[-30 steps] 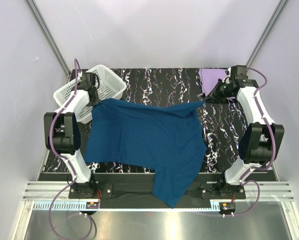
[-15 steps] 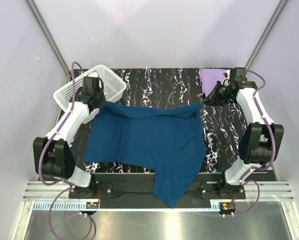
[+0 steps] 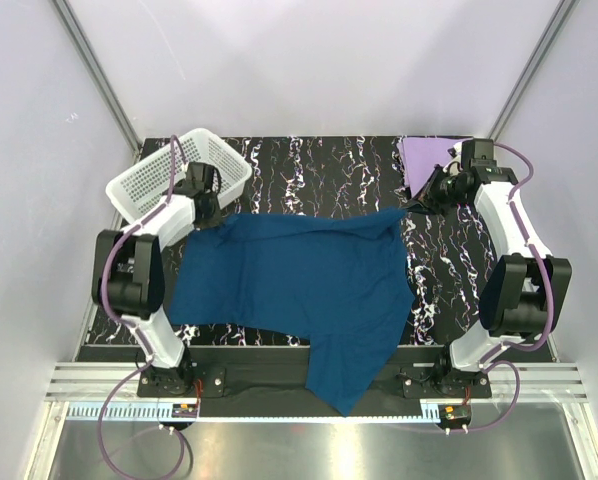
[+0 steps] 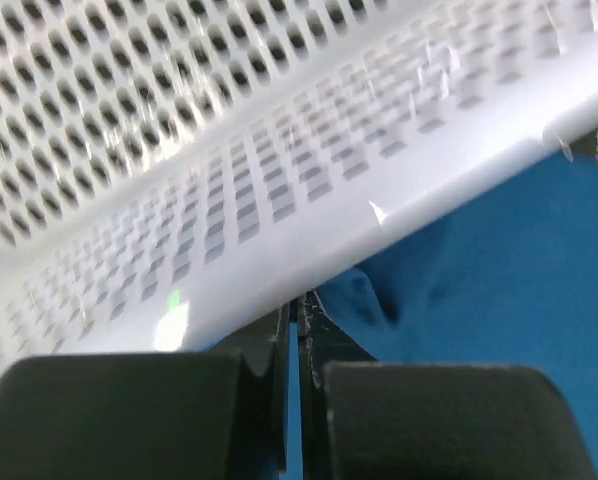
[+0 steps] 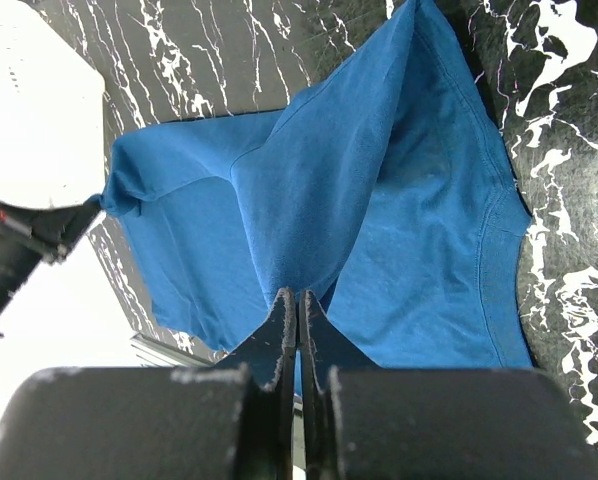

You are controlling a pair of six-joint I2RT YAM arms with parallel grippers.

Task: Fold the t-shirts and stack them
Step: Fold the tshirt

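Top external view: dark teal-blue t-shirt (image 3: pixel 299 290), spread flat over the middle of the black white-veined tabletop (image 3: pixel 309 165), its far edge drawn taut from left to right and one lobe hanging over the near edge right of centre; no print shows on this side. Lavender t-shirt (image 3: pixel 419 155), a folded patch at the far right corner. White perforated basket (image 3: pixel 154 175) at the far left corner, tilted. Pale walls with slanted metal posts enclose the cell. Left tool (image 3: pixel 207 210) at the shirt's far left corner, right tool (image 3: pixel 414 203) at its far right corner. Left wrist view: left tool (image 4: pixel 301 310) pressed together, pinching a fold of the blue cloth (image 4: pixel 499 290), the basket wall (image 4: pixel 229 180) close above. Right wrist view: right tool (image 5: pixel 299 300) pressed together on the blue shirt (image 5: pixel 399 200), which spreads away across the tabletop (image 5: pixel 559 200).
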